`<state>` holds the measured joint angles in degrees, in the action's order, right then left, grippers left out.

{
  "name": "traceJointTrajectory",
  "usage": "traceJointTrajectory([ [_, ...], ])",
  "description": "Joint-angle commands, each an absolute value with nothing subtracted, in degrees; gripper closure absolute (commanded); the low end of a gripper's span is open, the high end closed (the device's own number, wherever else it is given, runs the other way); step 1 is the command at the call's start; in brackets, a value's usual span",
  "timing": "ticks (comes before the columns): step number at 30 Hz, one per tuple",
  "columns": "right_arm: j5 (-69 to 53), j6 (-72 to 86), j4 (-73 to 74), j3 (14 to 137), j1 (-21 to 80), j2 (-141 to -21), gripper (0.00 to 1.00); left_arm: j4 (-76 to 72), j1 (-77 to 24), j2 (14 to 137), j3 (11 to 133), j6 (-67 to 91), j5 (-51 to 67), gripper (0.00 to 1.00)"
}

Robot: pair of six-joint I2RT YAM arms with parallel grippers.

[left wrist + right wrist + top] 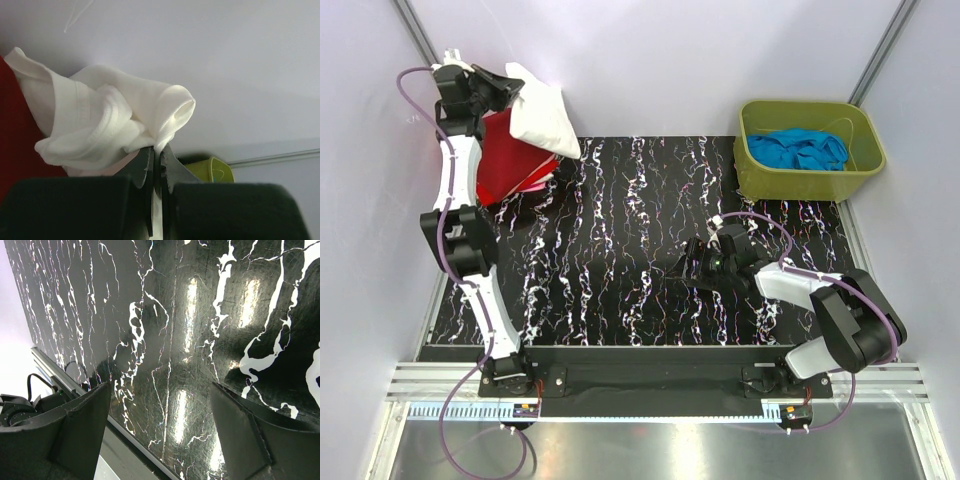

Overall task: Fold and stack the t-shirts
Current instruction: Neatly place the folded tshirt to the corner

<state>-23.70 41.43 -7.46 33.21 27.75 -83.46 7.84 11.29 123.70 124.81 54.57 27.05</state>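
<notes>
Closest to the overhead camera, the left end effector [500,88] is raised at the far-left corner, pinching a folded white t-shirt [545,115] that hangs just above the red t-shirt [505,160]. The red one lies folded on the marbled black surface [620,250], probably so the white one can be lowered onto it as the next layer of the stack. The right end effector [685,268] sits low mid-surface, well apart from the cloth. A green bin [760,170] at the far right holds blue cloth [805,150].

In the left wrist view, the fingers [145,165] are pressed together on a bunched white hem, so the shirt dangles freely.

In the right wrist view, the 2 fingers [90,415] stand spread over bare surface, holding nothing, apparently waiting
</notes>
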Motion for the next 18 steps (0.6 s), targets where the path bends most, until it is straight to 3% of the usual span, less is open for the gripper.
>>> traceJointTrajectory([
  [1, -24.79, 41.31, -9.32, 35.07, 27.77, -83.76, 0.14, 3.6, 12.65, 118.38, 128.22, 53.0, 24.26, 1.0],
  [18, -24.96, 41.22, -9.23, 35.24, 27.77, -83.85, 0.13, 8.35, 18.45, 115.92, 122.43, 47.9, 22.84, 1.0],
])
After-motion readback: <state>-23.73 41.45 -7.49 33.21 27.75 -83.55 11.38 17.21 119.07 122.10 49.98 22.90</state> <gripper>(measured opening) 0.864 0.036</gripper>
